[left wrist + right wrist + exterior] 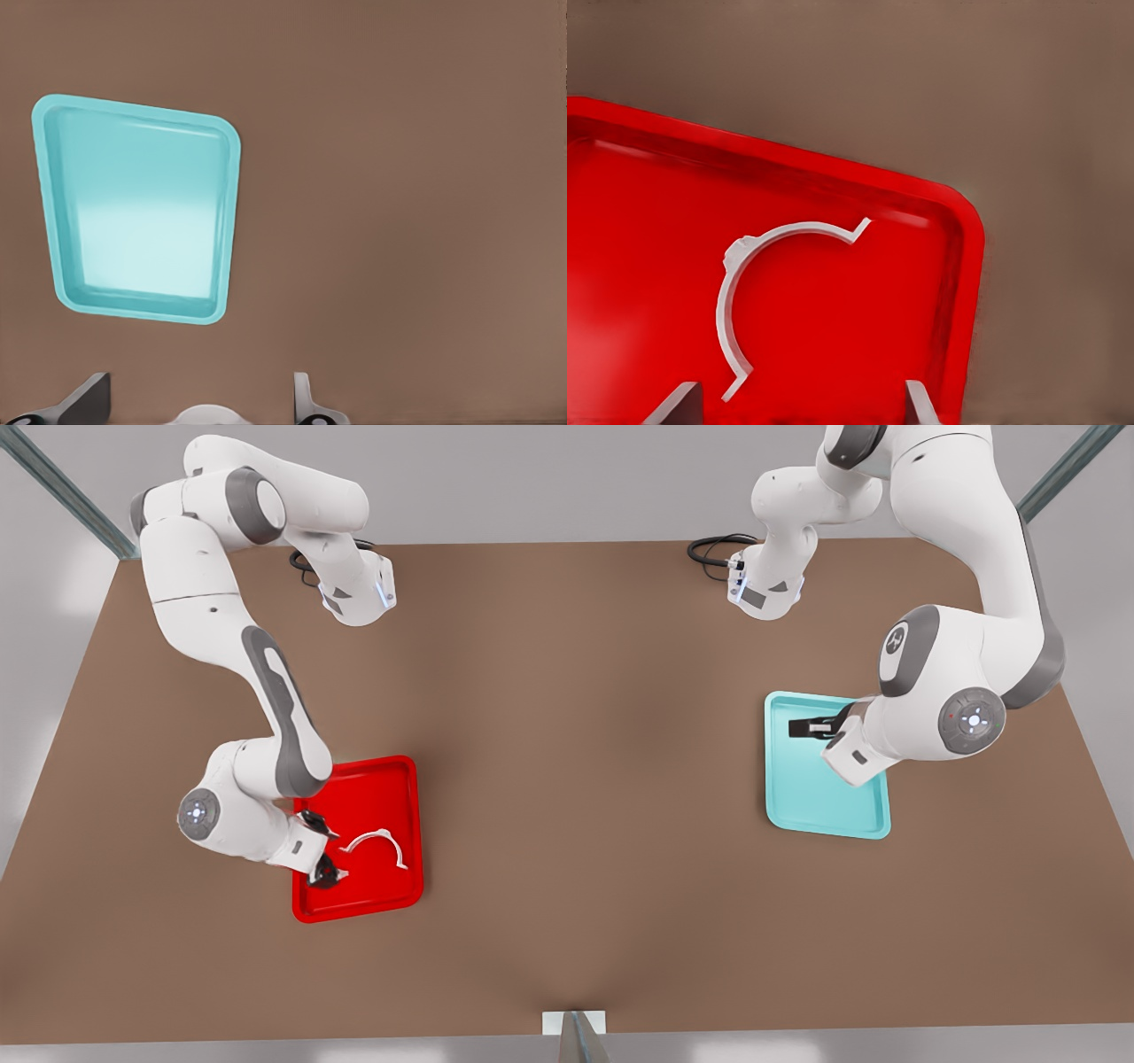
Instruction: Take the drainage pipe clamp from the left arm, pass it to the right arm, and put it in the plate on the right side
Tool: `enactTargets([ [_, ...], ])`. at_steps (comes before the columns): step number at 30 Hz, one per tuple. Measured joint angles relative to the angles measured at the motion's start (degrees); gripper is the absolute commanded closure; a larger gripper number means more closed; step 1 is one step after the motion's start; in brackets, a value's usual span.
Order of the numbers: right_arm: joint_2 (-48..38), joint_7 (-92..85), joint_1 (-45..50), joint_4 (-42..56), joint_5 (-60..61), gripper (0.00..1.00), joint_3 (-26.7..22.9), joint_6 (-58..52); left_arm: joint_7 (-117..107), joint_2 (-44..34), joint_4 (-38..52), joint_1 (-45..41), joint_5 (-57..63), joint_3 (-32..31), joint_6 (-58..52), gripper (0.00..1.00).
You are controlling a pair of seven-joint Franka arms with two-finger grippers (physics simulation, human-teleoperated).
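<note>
arms white – grey joints | black jaws | lit round caps

No readable text, labels, brands or numbers anywhere I can see. Only sign: a small white emblem on the grey joint cap of my left arm in the front view, too small to make out. Red plate, cyan tray, clamp and desk carry no markings.

We see glossy red plate, smooth matt-white plastic-looking drainage pipe clamp, glossy cyan tray, matt brown table.
</note>
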Motion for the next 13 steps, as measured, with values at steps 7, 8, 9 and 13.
enactTargets([
  [7, -17.32, 33.94, 2.22, 9.09, -7.01, 0.0, -0.35, -23.65, 3.96, 0.15, 0.05, 0.27, 0.33, 0.16, -0.37, 0.0],
  [8, -20.5, 37.88, 0.88, 6.16, -6.07, 0.0, -0.55, -25.87, 4.42, 0.14, 0.11, 0.36, 0.37, 0.17, -0.4, 0.0],
  [9, -22.71, 41.61, -0.07, 4.19, -5.37, 0.0, -0.74, -27.72, 4.85, 0.14, 0.14, 0.38, 0.4, 0.18, -0.42, 0.0],
  [13, -25.06, 54.64, -0.68, 2.06, -4.04, 0.0, -0.92, -32.79, 6.33, 0.16, 0.16, 0.34, 0.42, 0.18, -0.49, 0.0],
])
